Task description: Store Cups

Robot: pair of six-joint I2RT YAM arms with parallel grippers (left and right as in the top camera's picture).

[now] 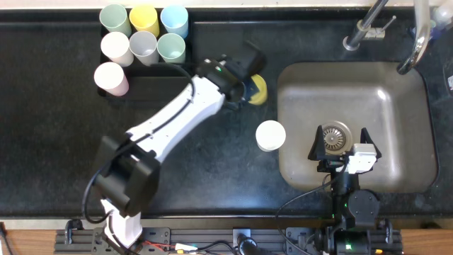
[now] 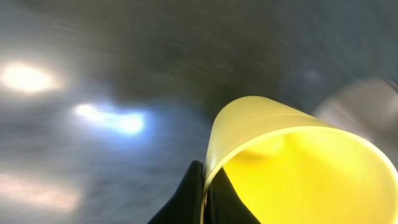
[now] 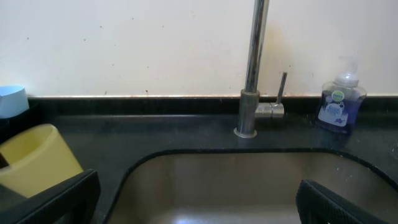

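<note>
Your left gripper [image 2: 204, 186] pinches the rim wall of a plain, glossy yellow cup [image 2: 292, 162], one finger inside and one outside. The cup's open mouth is at the fingers and its long axis runs away from them. The right wrist view shows it leaning off upright above the dark counter [image 1: 212, 156]. From above, a white cup [image 1: 270, 135] stands between your grippers. The right gripper [image 1: 342, 144] is spread wide over the sink [image 1: 396, 106].

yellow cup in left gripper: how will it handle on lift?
The yellow cup looks thin-walled, so probably light. Pinched by one wall in the left gripper, it may flex or swing. Round and tapered, it would likely roll if dropped.
</note>
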